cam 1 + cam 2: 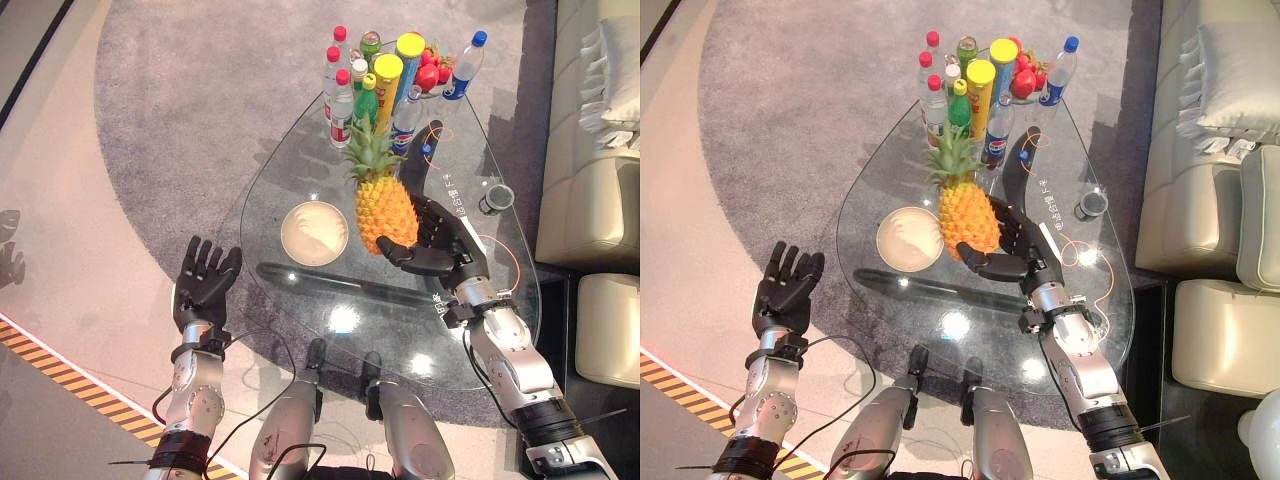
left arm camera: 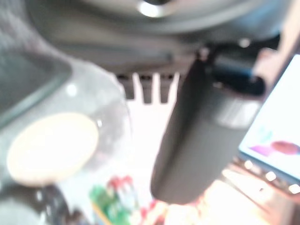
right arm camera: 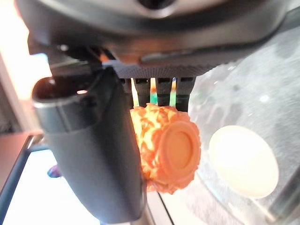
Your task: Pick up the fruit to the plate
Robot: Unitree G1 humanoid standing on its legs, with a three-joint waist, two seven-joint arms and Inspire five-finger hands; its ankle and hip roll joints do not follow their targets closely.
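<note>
Your left hand (image 1: 205, 280) hovers off the glass table's (image 1: 300, 170) near-left edge, fingers straight and spread, holding nothing. Between your two hands, the cream plate (image 1: 314, 232) sits on the glass, just beside the fruit. Your right hand (image 1: 440, 240) curls its fingers and thumb round the pineapple's (image 1: 385, 205) lower body. The pineapple's long axis runs away from you, green crown pointing toward the bottles (image 1: 365, 85) beyond that hand, base nearest your wrist.

Right hand (image 1: 440, 240) curled in a grasp, left hand (image 1: 205, 283) flat-fingered, well apart at the left
</note>
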